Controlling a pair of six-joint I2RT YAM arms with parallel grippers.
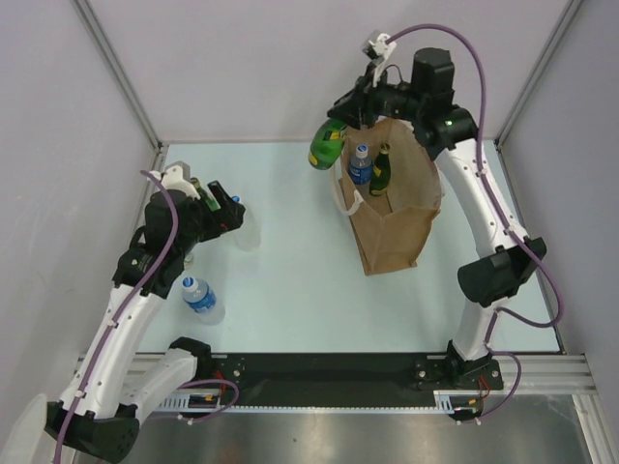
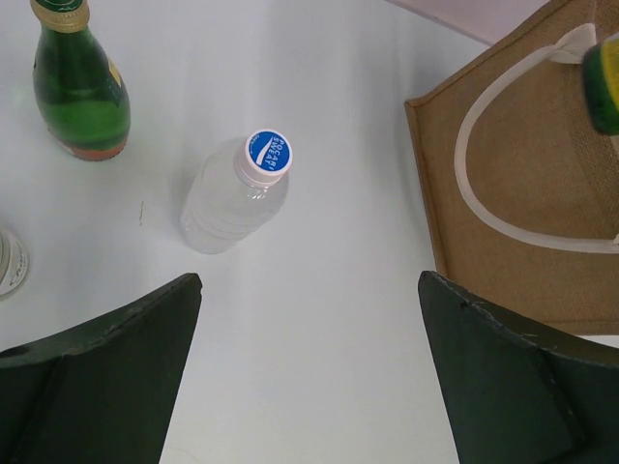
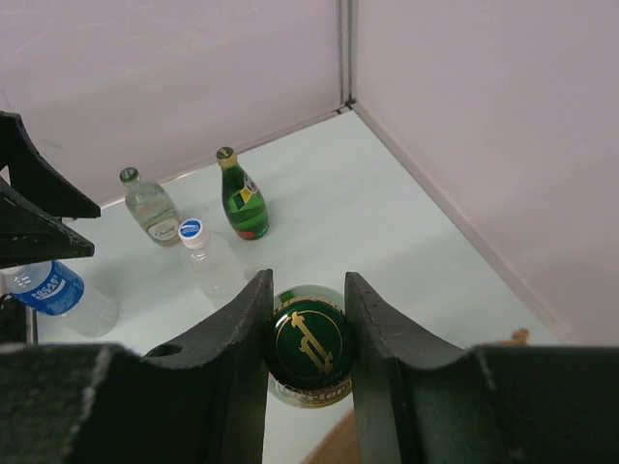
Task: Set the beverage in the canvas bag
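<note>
The tan canvas bag point(image 1: 397, 217) stands upright at centre right, with a blue-capped water bottle point(image 1: 361, 165) and a green bottle point(image 1: 382, 171) inside it. My right gripper point(image 1: 346, 114) is shut on the cap of a large green bottle point(image 1: 326, 145) and holds it in the air at the bag's far-left edge. In the right wrist view the fingers point(image 3: 308, 282) clamp the green-and-gold cap point(image 3: 311, 346). My left gripper point(image 1: 228, 207) is open and empty. In the left wrist view point(image 2: 309, 372) it hovers near a clear bottle point(image 2: 235, 196), with the bag point(image 2: 527, 213) on the right.
A blue-labelled water bottle point(image 1: 201, 298) stands by the left arm. A small green bottle point(image 2: 79, 89) stands left of the clear bottle. The right wrist view also shows a clear glass bottle point(image 3: 151, 208). Grey walls enclose the table on three sides.
</note>
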